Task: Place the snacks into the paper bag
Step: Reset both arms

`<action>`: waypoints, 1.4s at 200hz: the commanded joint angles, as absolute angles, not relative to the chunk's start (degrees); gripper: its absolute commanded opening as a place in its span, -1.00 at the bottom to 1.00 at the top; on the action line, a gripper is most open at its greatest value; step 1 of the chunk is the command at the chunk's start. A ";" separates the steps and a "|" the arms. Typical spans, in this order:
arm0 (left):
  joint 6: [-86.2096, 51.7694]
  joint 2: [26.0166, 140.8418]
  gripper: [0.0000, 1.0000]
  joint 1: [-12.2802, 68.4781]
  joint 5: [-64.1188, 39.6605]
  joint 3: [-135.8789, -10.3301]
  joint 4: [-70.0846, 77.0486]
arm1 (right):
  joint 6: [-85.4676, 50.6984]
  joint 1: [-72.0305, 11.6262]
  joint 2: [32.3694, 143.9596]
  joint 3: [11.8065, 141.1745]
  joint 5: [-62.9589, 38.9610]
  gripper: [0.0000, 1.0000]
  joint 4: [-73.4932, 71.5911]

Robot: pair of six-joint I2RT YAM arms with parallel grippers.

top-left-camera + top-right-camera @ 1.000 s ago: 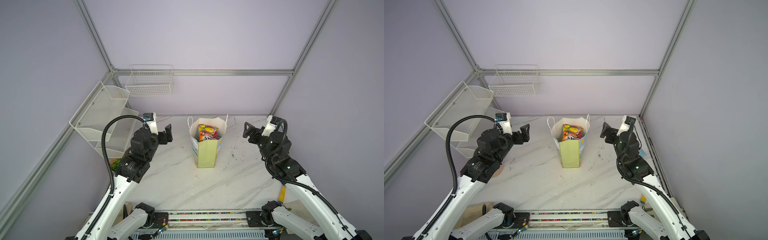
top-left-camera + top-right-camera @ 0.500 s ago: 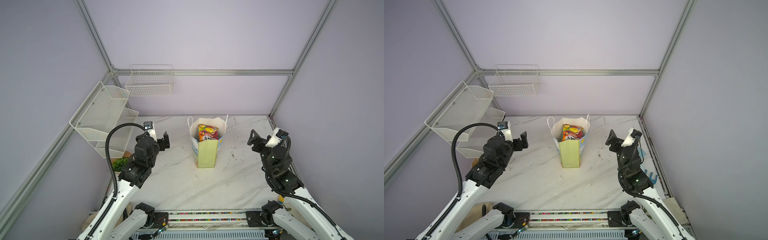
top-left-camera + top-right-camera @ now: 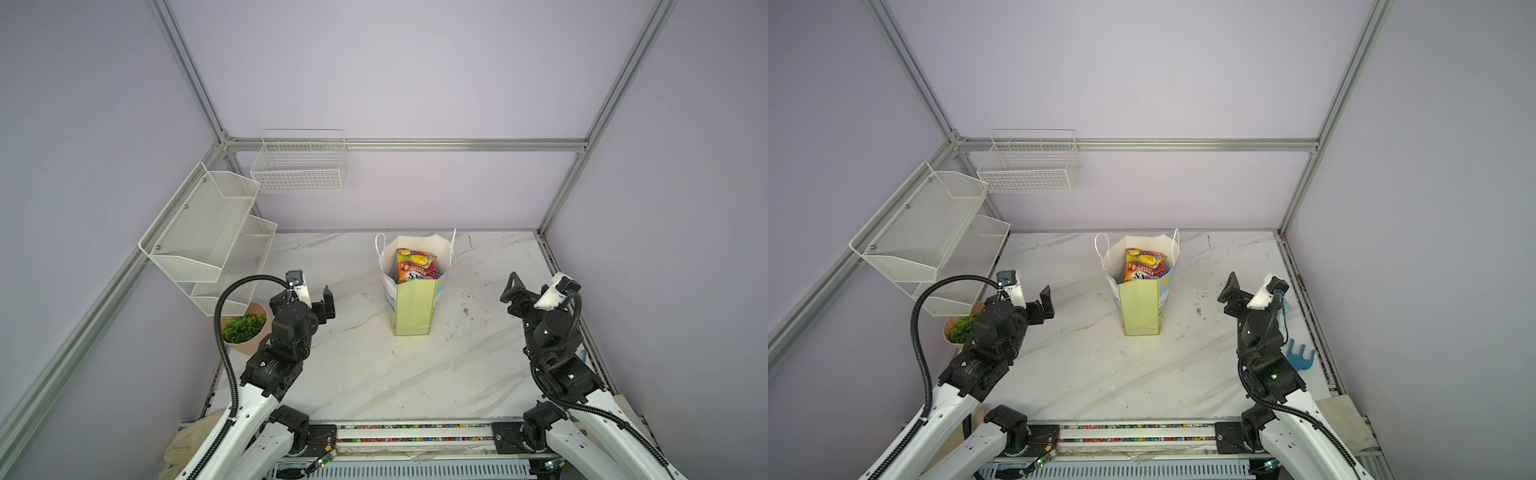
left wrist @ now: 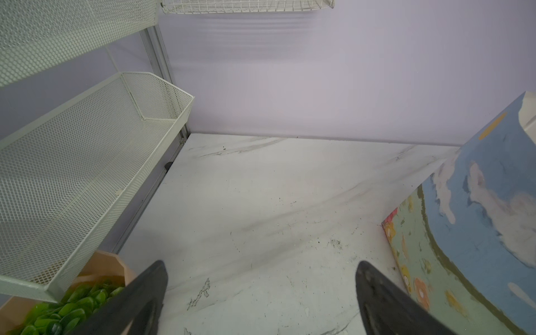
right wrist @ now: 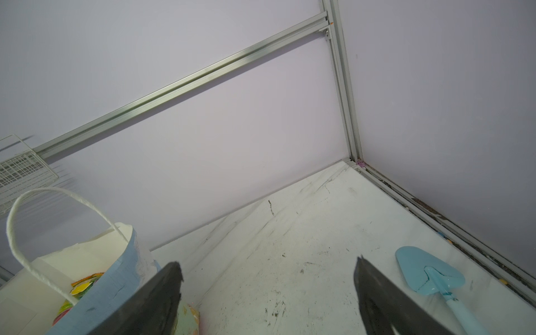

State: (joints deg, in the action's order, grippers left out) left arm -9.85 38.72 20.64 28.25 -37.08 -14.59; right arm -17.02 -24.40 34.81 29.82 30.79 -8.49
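Note:
The paper bag (image 3: 413, 307) (image 3: 1139, 309) stands upright and open in the middle of the marble table, its pale green side panel facing the front. Snacks (image 3: 415, 266) (image 3: 1144, 264) stand inside it; the top one is an orange-pink and yellow packet, and the others are hidden. In the right wrist view a yellow packet edge (image 5: 82, 285) shows inside the bag (image 5: 116, 275). My left gripper (image 3: 309, 297) (image 4: 261, 265) hangs open and empty left of the bag (image 4: 478, 203). Right of the bag, my right gripper (image 3: 528, 291) (image 5: 267, 262) is open and empty.
White mesh shelves (image 3: 208, 232) line the left wall, with a potted green plant (image 3: 243, 330) below them beside my left arm. A wire basket (image 3: 299, 166) hangs on the back wall. A blue toy shovel (image 5: 429, 275) and a blue rake (image 3: 1300, 357) lie by the right wall.
Both arms have drawn back from the bag toward the front and outward. The left jaws opened a little wider. The plant pot came into view.

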 commanded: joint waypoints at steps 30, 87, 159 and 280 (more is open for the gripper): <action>-10.02 36.68 0.99 20.68 29.45 -30.76 -7.12 | -14.69 -24.18 33.66 26.41 33.08 0.86 -13.19; -11.46 37.59 0.99 21.29 33.57 -29.29 -7.60 | -14.73 -24.18 32.87 22.08 35.23 0.87 -15.82; -10.52 40.71 0.99 25.77 41.71 -27.73 -7.82 | -15.81 -24.18 31.35 18.51 35.65 0.89 -15.77; -11.94 43.72 0.99 31.03 47.49 -23.40 -7.11 | -10.05 -24.25 29.40 17.23 34.27 0.95 -12.60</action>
